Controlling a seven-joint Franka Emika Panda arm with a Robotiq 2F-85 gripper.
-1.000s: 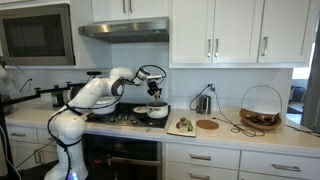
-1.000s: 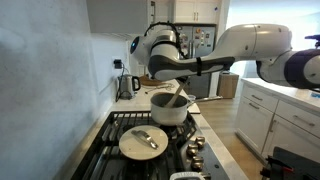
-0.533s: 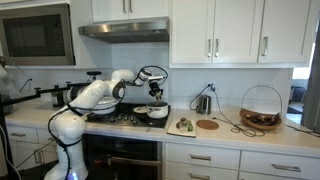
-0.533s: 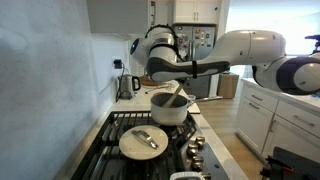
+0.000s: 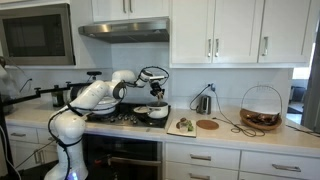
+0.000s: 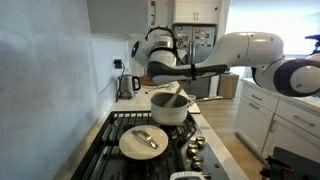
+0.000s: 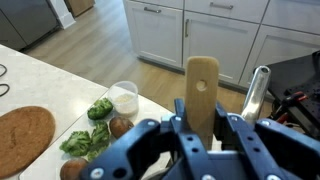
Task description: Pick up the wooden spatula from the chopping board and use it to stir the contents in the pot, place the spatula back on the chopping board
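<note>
So the fingers [image 7: 184, 125] are clamping down tight on the wooden spatula [image 7: 201, 88]. In the wrist view its pale, flat, rounded end is sticking straight up from between them. In both exterior views the arm is reaching out over the stove, and the fingers are hanging just above the pot [image 6: 170, 108]. The spatula is slanting down from them into the pot. The chopping board [image 5: 182, 126] is sitting on the table [image 5: 230, 131], off to the side of the fingers and just past the pot. In the wrist view some broccoli florets [image 7: 97, 110] and a small white cup [image 7: 124, 97] are sitting to the left of the fingers, with a round wooden disc [image 7: 22, 135] lying further out that way. A pale lid [image 6: 143, 141] is sitting on the burner below the fingers, nearer the camera than the pot.
</note>
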